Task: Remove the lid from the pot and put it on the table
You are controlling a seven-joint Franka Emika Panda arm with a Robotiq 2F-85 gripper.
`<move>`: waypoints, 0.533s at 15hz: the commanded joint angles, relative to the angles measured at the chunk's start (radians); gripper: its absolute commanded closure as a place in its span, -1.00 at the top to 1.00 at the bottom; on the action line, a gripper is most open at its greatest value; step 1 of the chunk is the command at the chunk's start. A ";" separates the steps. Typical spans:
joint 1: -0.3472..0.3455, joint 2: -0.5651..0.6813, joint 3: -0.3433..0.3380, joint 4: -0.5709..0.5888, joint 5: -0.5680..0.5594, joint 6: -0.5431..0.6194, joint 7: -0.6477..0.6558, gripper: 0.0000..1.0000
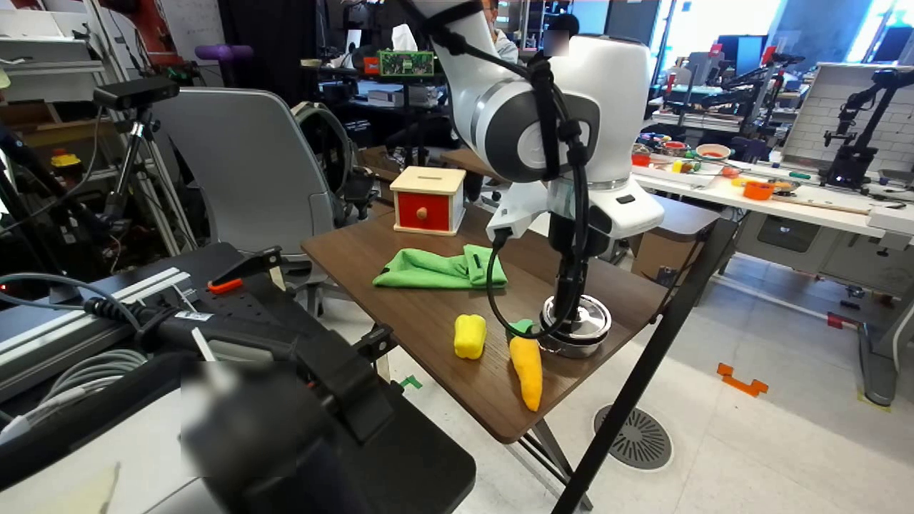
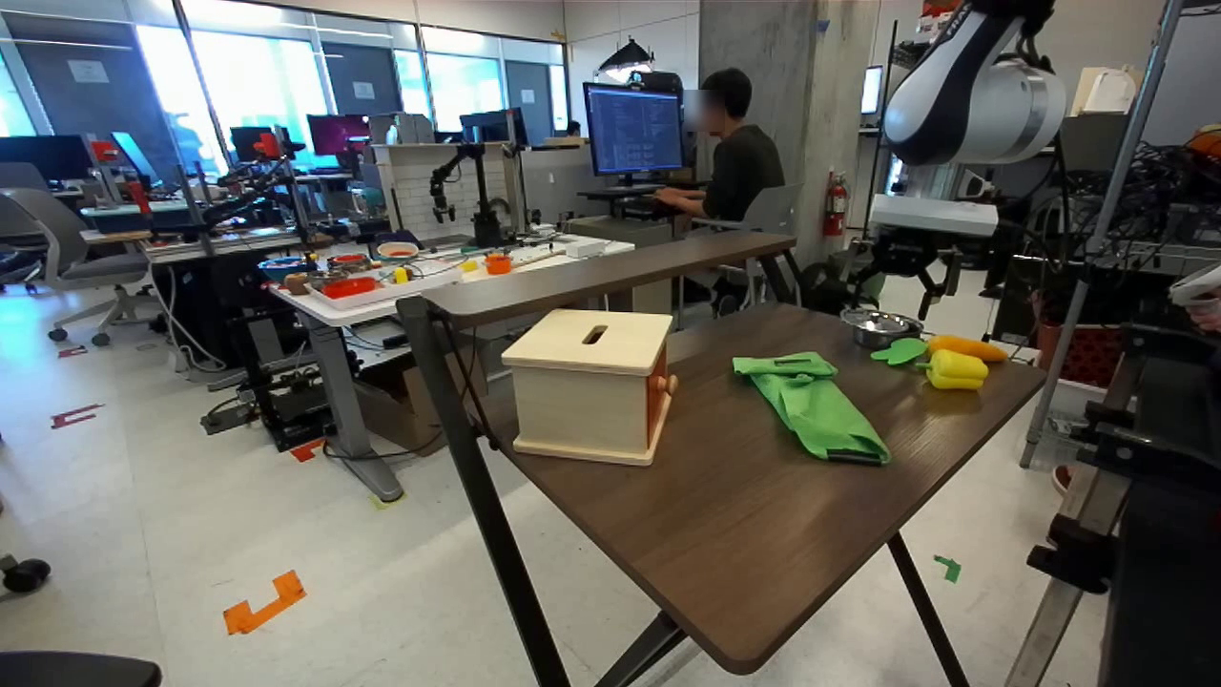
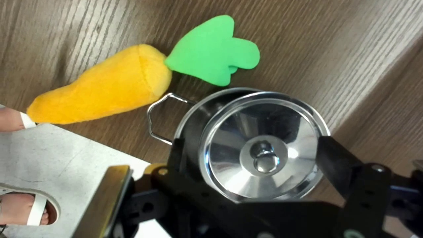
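Note:
The silvery lid (image 3: 231, 178) with its round knob (image 3: 266, 162) rests off-centre on the pot (image 3: 190, 129) in the wrist view, leaving a dark gap at the pot's left side. The pot (image 1: 575, 348) stands near a corner of the dark brown table (image 1: 407, 318), with the lid (image 1: 594, 320) on it. The pot (image 2: 882, 331) also shows in an exterior view; the lid is hard to make out there. My gripper (image 3: 251, 142) is open over the lid, one finger on each side of the knob, holding nothing. Its fingers (image 2: 892, 298) are spread above the pot.
A plush carrot (image 3: 109, 87) with green leaves lies beside the pot handle. A yellow pepper (image 1: 470, 336), a green cloth (image 1: 443, 270) and a wooden box with a red drawer (image 1: 427, 203) are on the table. A person's feet (image 3: 19, 208) are near the table edge.

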 commanded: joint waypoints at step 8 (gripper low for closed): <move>-0.038 0.016 0.017 0.028 0.043 -0.011 -0.050 -0.30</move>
